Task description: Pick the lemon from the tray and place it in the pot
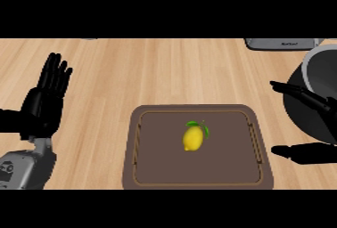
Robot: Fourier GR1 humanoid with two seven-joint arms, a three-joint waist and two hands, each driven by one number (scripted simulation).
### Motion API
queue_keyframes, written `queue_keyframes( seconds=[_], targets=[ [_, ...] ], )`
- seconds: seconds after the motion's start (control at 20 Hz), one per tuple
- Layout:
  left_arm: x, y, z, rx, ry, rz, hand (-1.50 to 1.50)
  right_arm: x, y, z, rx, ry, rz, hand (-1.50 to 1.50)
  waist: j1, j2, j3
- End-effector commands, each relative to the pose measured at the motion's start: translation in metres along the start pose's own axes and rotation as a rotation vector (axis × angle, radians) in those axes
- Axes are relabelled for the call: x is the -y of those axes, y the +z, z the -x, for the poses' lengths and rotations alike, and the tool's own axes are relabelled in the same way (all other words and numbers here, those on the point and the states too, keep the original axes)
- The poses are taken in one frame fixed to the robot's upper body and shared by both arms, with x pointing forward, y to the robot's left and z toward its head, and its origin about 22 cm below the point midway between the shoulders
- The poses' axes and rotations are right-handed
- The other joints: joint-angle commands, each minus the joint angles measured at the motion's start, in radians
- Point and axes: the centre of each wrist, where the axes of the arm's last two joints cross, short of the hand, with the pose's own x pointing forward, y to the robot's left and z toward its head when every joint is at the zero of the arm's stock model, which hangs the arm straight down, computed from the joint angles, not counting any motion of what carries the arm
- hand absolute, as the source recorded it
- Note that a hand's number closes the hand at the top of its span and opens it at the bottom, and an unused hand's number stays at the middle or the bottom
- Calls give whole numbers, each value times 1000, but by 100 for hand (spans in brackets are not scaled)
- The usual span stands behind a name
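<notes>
At the lower left of the frame a grey forearm (26,167) comes in from the bottom edge, and above it the left hand (43,104) stands with its fingers straight and together, pointing toward the top of the frame; it holds nothing and rests at the left edge, well apart from the tray.

In the lower middle a brown tray (197,182) with rounded corners and a raised rim lies on the light wooden desk (164,71). The lemon (192,137), yellow with green leaves at its upper end, lies inside the tray a little above its centre, touched by neither hand.

At the right edge the right hand (309,127) shows as a thumb low down, just beside the tray's right rim, and straight fingers higher up, spread wide from the thumb with nothing between them. The fingers lie across the dark pot (322,71), which is cut off by the right edge at mid to upper right.

At the upper right a grey object (280,43) is partly visible at the desk's far edge.
</notes>
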Motion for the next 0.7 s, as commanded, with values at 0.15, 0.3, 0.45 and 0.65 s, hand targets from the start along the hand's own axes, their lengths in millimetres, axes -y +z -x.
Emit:
queue_keyframes(
  seconds=[0.15, 0.3, 0.45, 0.65],
  targets=[
    [-5, -12, 1, 5, -3, -7, 0, -1, -13, -41, -121, 207, -240, -150, 0, 0, -1],
    [-14, -15, -8, 5, 1, 6, 0, -10, -28, -68, -148, 278, -327, -150, 11, -1, -1],
    [-11, -8, 4, -8, 11, 8, 0, -21, -48, -89, -179, 282, -338, -150, 12, 1, 0],
    [-3, -12, -7, 8, -14, 18, 0, -54, -61, -104, -243, 301, -400, -150, 11, -1, 0]
  ],
)
